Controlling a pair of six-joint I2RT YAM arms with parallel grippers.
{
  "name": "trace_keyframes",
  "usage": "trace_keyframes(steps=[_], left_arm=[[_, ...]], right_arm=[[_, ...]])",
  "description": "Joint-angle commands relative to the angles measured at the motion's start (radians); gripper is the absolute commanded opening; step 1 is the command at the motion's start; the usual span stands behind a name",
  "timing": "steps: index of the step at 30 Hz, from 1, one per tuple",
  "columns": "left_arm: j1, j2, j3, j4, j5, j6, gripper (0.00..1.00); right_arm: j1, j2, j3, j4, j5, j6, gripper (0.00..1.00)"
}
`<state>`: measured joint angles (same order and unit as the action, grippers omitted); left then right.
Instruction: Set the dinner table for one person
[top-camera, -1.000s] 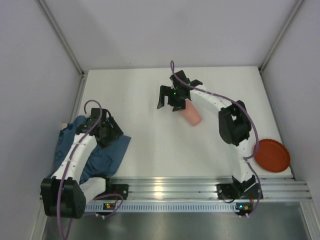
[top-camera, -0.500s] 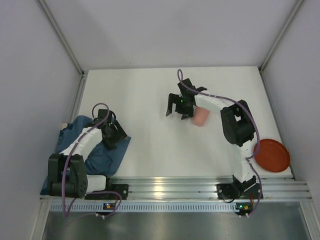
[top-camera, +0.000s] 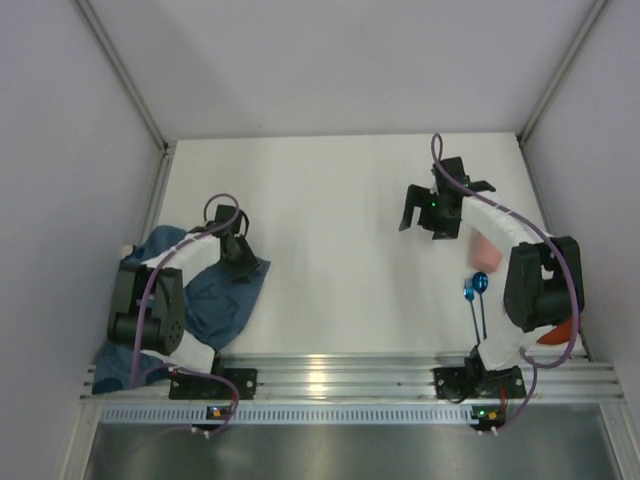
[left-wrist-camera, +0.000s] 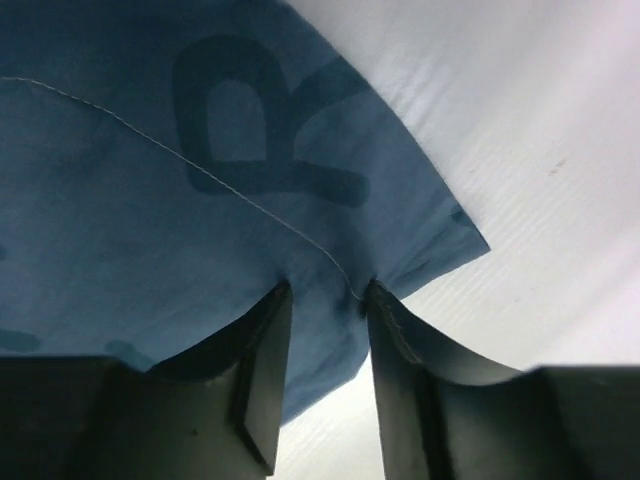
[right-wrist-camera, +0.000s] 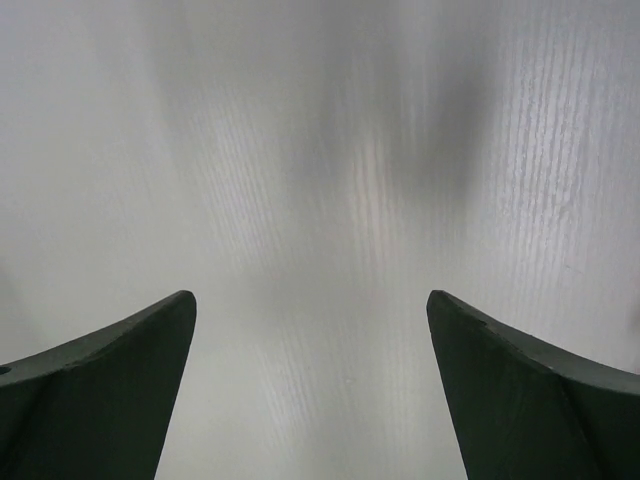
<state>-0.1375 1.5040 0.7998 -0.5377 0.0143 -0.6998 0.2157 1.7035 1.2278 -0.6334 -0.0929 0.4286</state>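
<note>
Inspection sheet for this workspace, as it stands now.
Surface: white dinner table, aluminium rail along its near edge.
Job's things: blue letter-printed placemat rumpled at left; pink cup partly hidden by the right arm; blue utensils near it; red plate mostly hidden.
Clutter: nothing seen.
Grippers: left gripper jaws partly apart, tips on the placemat's corner; right gripper wide open over bare table, empty.
Cables: purple cables loop along both arms, touching none of the items.
Surroundings: plain grey walls.
</note>
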Motion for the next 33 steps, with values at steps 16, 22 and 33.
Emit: trace_keyframes(steps=[16,22,33], left_arm=[[-0.563,0.619,0.739,-0.018,0.039,0.203,0.00],[-0.764,0.673,0.921,-0.070,0.148,0.241,0.04],[-0.761,0.233,0.809,-0.142,-0.082,0.142,0.98]], right_arm=[[-0.082,-0.355,-0.117,-0.075,0.030,-0.028,1.00],[-0.104,-0.415,-0.134,-0.126,0.145,0.001,1.00],[-0.111,-0.337,-0.087,-0.086,0.003,0.082,0.99]])
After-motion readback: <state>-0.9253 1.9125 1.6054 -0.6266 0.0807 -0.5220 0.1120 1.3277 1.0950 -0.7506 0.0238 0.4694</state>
